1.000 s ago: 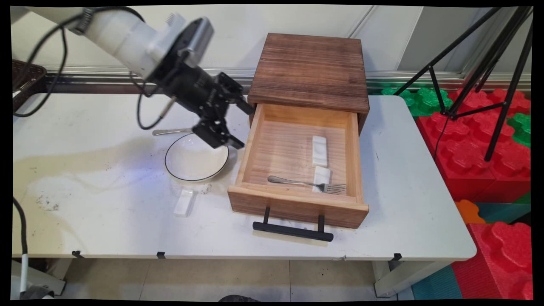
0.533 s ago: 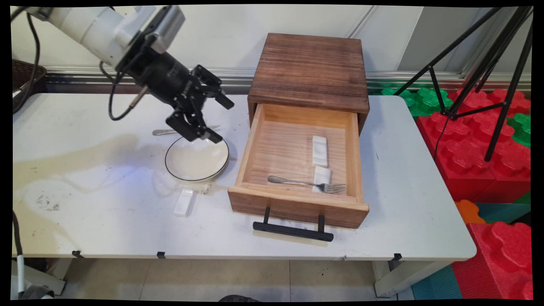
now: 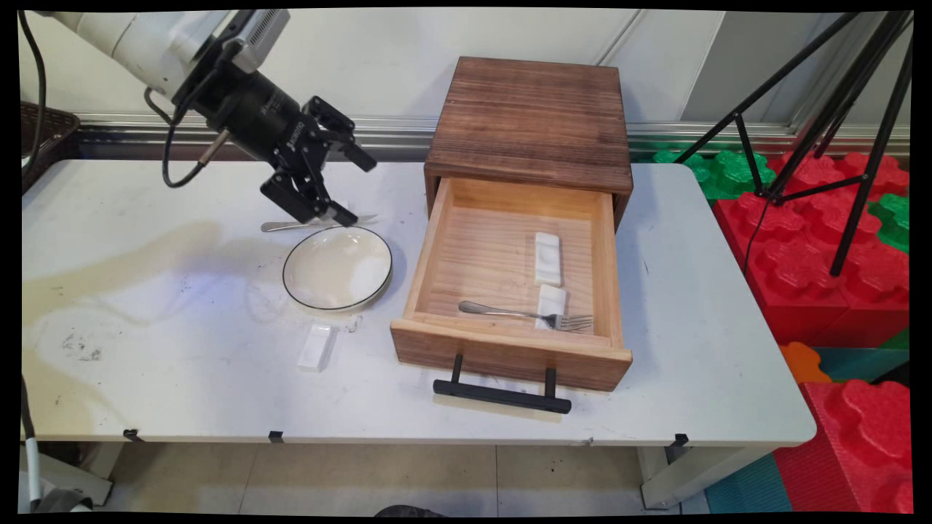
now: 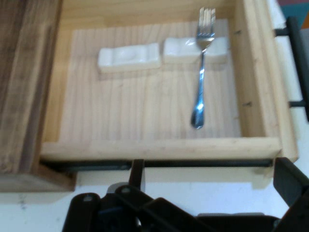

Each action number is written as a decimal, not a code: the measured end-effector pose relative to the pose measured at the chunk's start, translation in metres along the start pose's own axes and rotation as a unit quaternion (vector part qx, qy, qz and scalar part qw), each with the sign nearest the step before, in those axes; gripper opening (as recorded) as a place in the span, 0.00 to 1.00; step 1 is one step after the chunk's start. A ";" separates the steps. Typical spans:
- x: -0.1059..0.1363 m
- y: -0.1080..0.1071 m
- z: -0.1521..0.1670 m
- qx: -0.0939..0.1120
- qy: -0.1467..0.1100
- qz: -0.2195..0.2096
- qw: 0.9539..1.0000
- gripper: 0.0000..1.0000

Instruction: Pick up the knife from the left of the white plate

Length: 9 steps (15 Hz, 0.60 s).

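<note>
From the main view, the gripper (image 3: 348,185) hangs with jaws spread and empty above the table (image 3: 145,306), over the far rim of one plate (image 3: 337,268). One utensil (image 3: 291,225) lies just behind the plate and one white rest (image 3: 317,347) in front. The open drawer (image 3: 510,280) of the wooden box (image 3: 530,116) holds one fork (image 3: 524,315) and two rests (image 3: 547,258).

From the hand view, the drawer (image 4: 159,147) again shows two rests (image 4: 129,56) side by side, the fork (image 4: 201,67) lying across one
</note>
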 end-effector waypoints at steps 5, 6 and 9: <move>-0.023 -0.022 -0.016 0.030 -0.033 -0.002 0.999 1.00; -0.027 -0.025 -0.018 0.033 -0.038 -0.003 0.999 1.00; -0.047 -0.037 -0.027 0.052 -0.067 -0.002 0.996 1.00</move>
